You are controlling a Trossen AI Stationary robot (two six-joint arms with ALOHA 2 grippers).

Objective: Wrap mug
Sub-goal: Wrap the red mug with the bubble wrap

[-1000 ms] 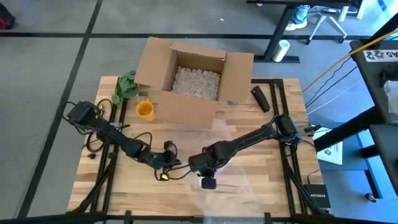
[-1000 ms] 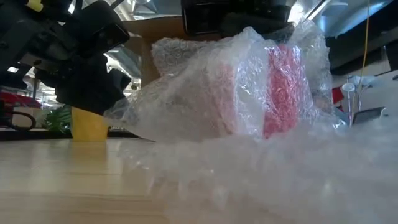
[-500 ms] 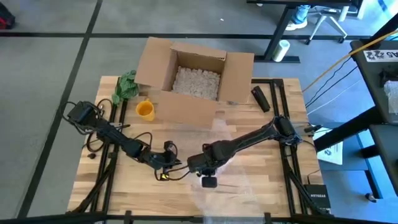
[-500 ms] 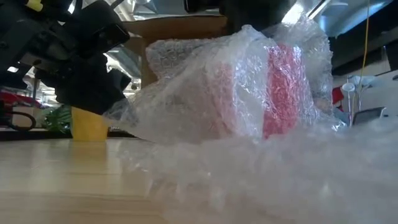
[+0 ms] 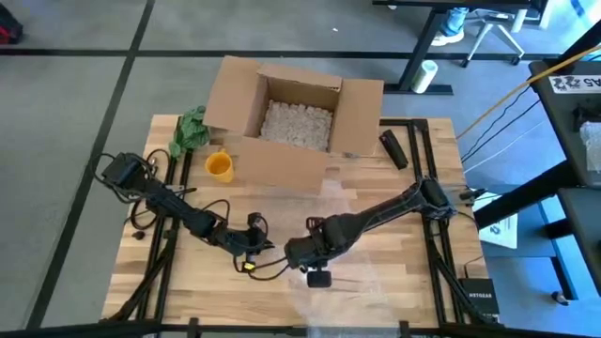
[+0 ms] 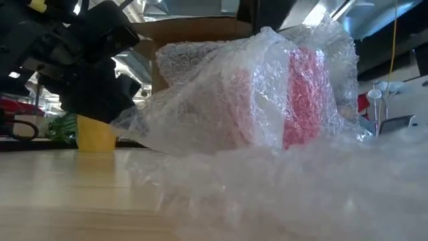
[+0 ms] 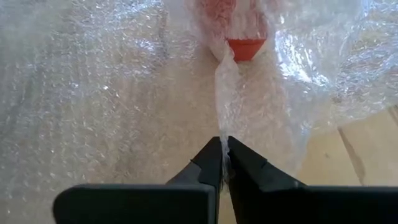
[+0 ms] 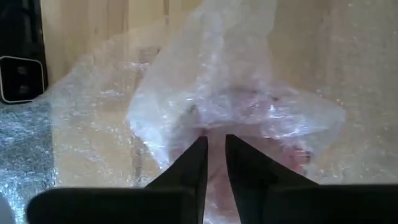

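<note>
We see the red mug (image 6: 304, 94) standing near the middle front of the worktop (image 5: 376, 183), already loosely covered by the bubble wrap (image 6: 227, 100) that spreads under and over it. Our left gripper (image 7: 222, 152) has its fingers pinched tight on a twisted edge of the wrap, just beside the mug. Our right gripper (image 8: 216, 149) sits over the bundle with its fingers nearly closed on a bunched fold above it.

We judge the wrap light, soft and springy, likely to slip or unfold if released, so edges and gathered folds are the places to grip. The mug itself is probably rigid, heavier and breakable, so we should steady it through the padding, not drag it.
</note>
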